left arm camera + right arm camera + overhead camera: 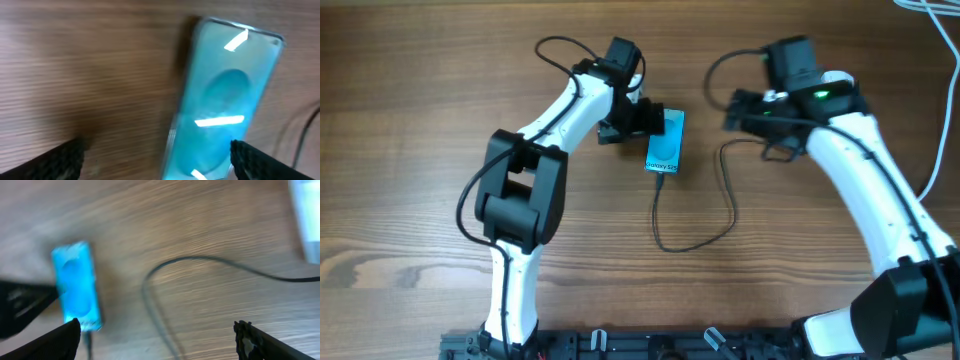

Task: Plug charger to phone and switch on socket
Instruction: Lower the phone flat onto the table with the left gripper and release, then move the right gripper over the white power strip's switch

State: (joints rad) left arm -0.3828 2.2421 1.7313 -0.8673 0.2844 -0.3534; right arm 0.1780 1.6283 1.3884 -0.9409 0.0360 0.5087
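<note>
- Currently, overhead: the phone lies flat on the table, upper centre of frame, with its cyan screen up and the black cable at its lower end. The left gripper sits at its upper-left edge.
- The charger runs from the phone's lower end, loops down and right, then climbs toward the right gripper. The tip looks to be at the port; seating cannot be confirmed.
- Left wrist: jaws spread wide. The phone lies in the gap, toward the right-hand finger, with nothing clamped.
- Right wrist: jaws wide and empty, over bare wood. The phone is at left of frame and the cable arcs across centre. A blurred white block at the upper right edge is likely the socket.
- Handling, my read: the phone is light, rigid and slick on the glass, so take it across the long edges. The cable is limp and springy; pinch it just behind the connector. The socket switch wants a firm fingertip press, and the strip may slide.
</note>
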